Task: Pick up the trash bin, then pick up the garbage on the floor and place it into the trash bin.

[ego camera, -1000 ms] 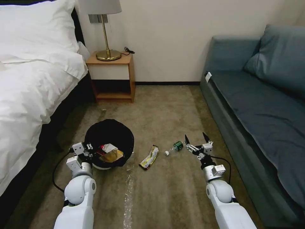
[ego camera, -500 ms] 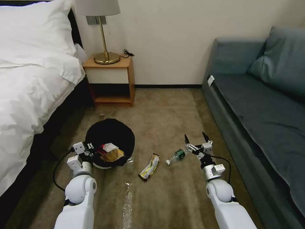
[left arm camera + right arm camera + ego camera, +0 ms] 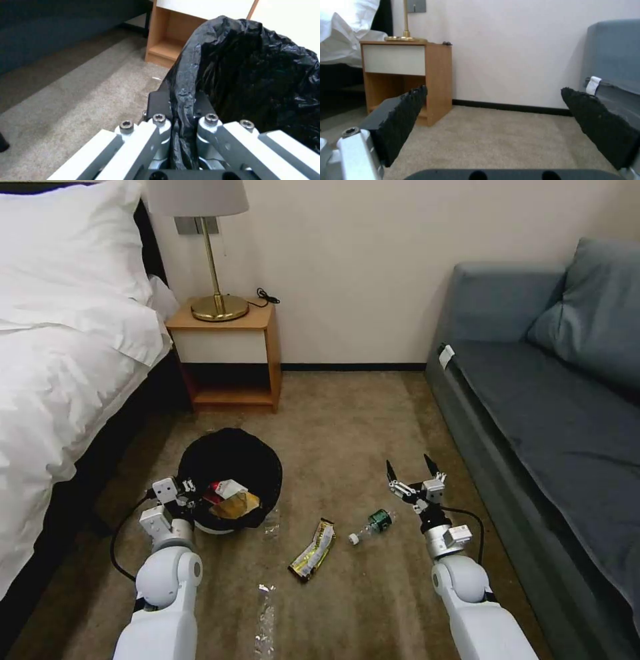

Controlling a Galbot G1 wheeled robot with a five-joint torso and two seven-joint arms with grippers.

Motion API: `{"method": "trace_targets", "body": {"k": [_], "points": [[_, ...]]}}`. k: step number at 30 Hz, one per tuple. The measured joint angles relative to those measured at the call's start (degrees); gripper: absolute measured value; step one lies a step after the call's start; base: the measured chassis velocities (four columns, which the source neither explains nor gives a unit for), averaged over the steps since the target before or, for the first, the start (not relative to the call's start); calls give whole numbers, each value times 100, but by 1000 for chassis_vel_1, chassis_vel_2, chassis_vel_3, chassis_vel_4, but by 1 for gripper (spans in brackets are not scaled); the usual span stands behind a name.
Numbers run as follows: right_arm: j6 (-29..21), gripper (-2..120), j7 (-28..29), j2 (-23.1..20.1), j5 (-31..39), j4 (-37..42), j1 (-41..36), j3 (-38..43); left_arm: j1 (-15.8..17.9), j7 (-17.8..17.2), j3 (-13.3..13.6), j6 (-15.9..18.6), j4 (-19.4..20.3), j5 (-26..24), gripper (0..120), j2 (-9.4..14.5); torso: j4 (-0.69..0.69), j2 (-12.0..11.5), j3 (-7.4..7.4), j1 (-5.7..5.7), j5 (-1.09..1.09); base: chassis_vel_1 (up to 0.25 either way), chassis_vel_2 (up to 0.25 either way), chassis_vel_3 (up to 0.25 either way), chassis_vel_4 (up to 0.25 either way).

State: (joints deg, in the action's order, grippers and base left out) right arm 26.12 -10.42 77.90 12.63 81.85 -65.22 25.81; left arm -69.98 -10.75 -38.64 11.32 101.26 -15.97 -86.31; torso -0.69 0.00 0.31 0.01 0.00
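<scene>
So the left hand [image 3: 189, 495] is pinching the rim of the trash bin [image 3: 230, 460], fingers pressed onto the black liner bag [image 3: 246, 75]; the left wrist view shows plastic squeezed between them. The bin is sitting low over the carpet [image 3: 347, 427] near the bed [image 3: 60, 353], with a red snack packet [image 3: 215, 491] and a brown paper bag [image 3: 235, 505] already lying inside it. The right hand [image 3: 408, 468] is hovering with its fingers [image 3: 400, 117] spread wide, holding nothing, well above the floor, to the right of the small bottle [image 3: 372, 524]. That bottle is lying on its side on the floor, and the yellow-black wrapper [image 3: 312, 549] is lying just beside it, between bottle and bin.
</scene>
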Motion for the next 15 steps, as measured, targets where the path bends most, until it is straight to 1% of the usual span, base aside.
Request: {"method": "trace_targets", "body": {"k": [7,9,10,12,13,14,15], "points": [[71,100,22,-67,-20,-13,69,-105,-3,-4,5,5,30,-8,4,5,0,0,0,0,0,0,0,0,0],[-26,100,249,-228,-22,-12,195,-369,0,-7,16,12,54,-15,4,9,0,0,0,0,0,0,0,0,0],[-26,100,249,-228,-22,-12,195,-369,0,-7,16,12,54,-15,4,9,0,0,0,0,0,0,0,0,0],[-252,100,619,-399,-13,-20,395,-682,-2,-11,17,17,70,-16,4,1,0,0,1,0,1,0,0,0,0],[-252,100,619,-399,-13,-20,395,-682,-2,-11,17,17,70,-16,4,1,0,0,1,0,1,0,0,0,0],[-377,100,805,-475,20,-40,518,-839,-13,-14,17,18,81,-15,4,-5,0,0,0,0,0,0,0,0,0],[-377,100,805,-475,20,-40,518,-839,-13,-14,17,18,81,-15,4,-5,0,0,0,0,0,0,0,0,0]]}}
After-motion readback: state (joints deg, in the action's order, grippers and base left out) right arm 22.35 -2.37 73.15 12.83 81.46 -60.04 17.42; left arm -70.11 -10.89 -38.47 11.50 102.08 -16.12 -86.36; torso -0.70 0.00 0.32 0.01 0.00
